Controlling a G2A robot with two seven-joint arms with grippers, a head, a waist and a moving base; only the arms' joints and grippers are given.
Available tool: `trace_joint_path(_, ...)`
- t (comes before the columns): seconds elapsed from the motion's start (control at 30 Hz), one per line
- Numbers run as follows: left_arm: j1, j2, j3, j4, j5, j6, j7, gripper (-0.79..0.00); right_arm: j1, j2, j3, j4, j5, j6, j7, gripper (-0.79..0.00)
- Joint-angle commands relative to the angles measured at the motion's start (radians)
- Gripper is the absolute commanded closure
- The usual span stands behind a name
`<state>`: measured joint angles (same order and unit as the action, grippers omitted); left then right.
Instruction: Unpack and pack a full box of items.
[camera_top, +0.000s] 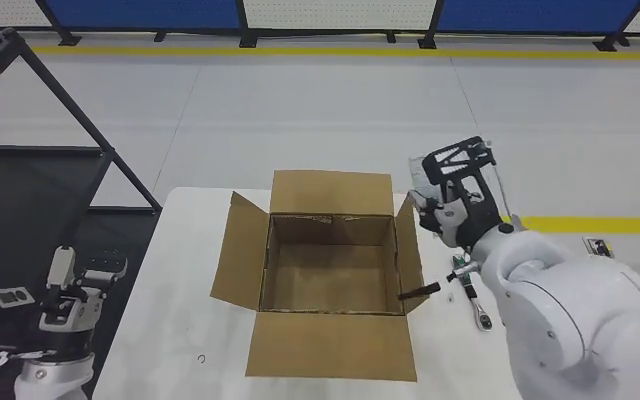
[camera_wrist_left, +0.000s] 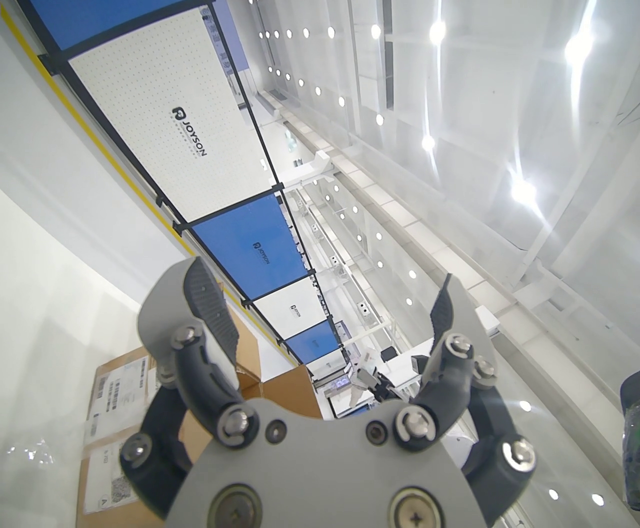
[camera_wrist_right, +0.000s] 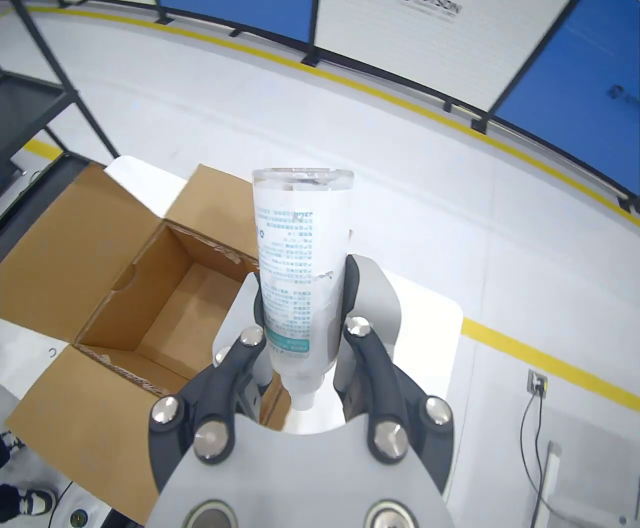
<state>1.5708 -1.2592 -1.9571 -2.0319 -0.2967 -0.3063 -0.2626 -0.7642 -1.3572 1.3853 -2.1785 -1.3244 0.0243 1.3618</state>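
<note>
One teal-lettered bottle (camera_wrist_right: 299, 240) in right gripper (camera_wrist_right: 305, 286).

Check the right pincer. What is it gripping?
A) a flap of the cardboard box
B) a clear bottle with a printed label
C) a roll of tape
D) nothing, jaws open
B: in the right wrist view the right pincer is shut on the clear bottle, with its printed label facing the camera. It is held up beside the open cardboard box, not inside it.
</note>
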Motion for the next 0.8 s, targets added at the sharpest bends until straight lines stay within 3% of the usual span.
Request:
trace_joint_path(0.0, -0.003, 0.0, 0.002, 0.001, -0.001, 0.001, 0.0, -0.785, -0.032, 0.005, 0.055, 0.003, -0.011, 0.011, 0.019, 0.0)
trace_joint_path(0.13, -0.006, 0.0, 0.007, 0.004, 0.0, 0.001, 0.003, -0.785, -0.102, 0.012, 0.137, 0.06, 0.02, 0.027, 0.034, 0.0)
trace_joint_path(0.47, -0.021, 0.001, 0.028, 0.014, 0.017, 0.015, 0.009, -0.785, -0.336, 0.022, 0.287, 0.271, 0.242, 0.021, -0.073, 0.0)
trace_joint_path(0.77, -0.04, 0.002, 0.064, 0.007, 0.046, 0.026, 0.0, -0.785, -0.342, 0.029, 0.261, 0.47, 0.293, 0.015, -0.132, 0.0)
